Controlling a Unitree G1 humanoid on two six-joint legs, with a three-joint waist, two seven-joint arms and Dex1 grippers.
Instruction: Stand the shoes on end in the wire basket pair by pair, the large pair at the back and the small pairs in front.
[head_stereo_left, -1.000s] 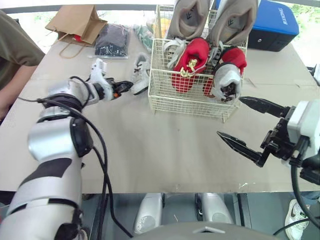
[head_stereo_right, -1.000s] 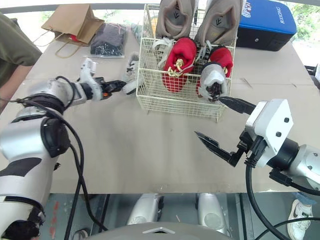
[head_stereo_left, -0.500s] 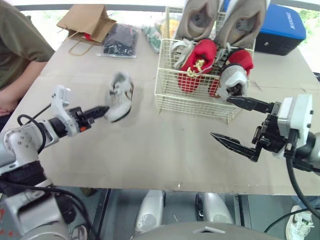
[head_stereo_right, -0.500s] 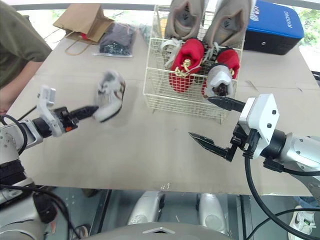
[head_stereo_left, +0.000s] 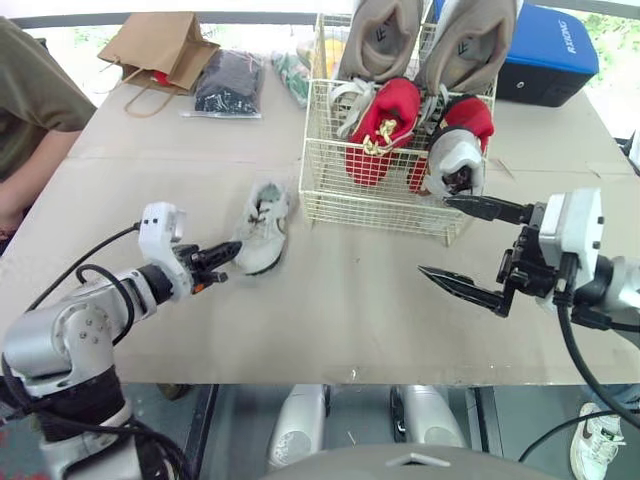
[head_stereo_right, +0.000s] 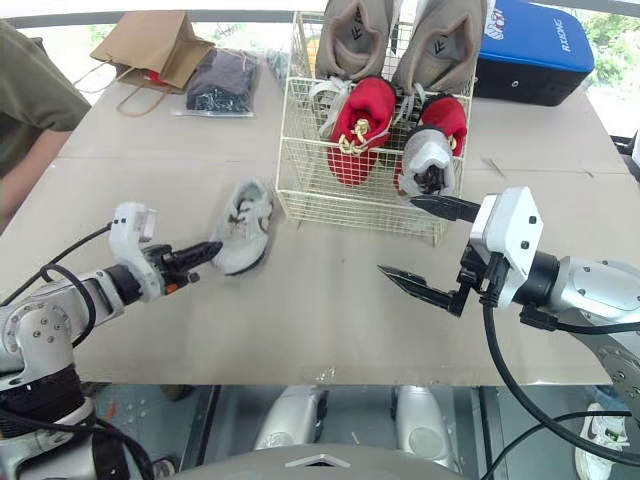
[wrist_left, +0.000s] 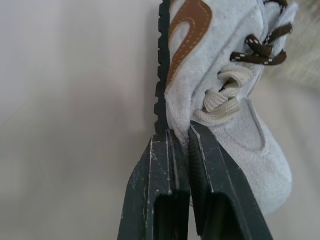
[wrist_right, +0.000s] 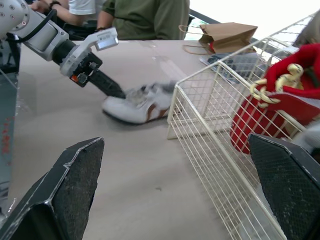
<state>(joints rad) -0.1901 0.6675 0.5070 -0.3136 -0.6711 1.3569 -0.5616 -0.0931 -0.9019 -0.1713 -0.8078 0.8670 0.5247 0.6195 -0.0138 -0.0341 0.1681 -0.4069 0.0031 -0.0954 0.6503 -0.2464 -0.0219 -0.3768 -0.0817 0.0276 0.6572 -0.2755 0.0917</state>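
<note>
Pinching the white shoe (head_stereo_left: 264, 228), left gripper (head_stereo_left: 231, 254) sits clamped (right gripper (head_stereo_left: 434, 236) gapes).

Table (head_stereo_left: 340, 300): wire basket (head_stereo_left: 370, 205) sits at back centre. In it, large pair (head_stereo_left: 376, 38) on end at the rear, small pair (head_stereo_left: 385, 125) in front, and a single small shoe (head_stereo_left: 455, 165) at the front right corner. Loose shoe (head_stereo_left: 263, 228) lies on the table just left of the basket, with the left gripper (head_stereo_left: 228, 254) at its near end. Right gripper (head_stereo_left: 434, 236) is before the basket's right corner. Paper bag (head_stereo_left: 160, 45) and packet (head_stereo_left: 226, 82) are back left; case (head_stereo_left: 545, 45) is back right, behind the basket. A person (head_stereo_left: 35, 110) sits at the left edge.
</note>
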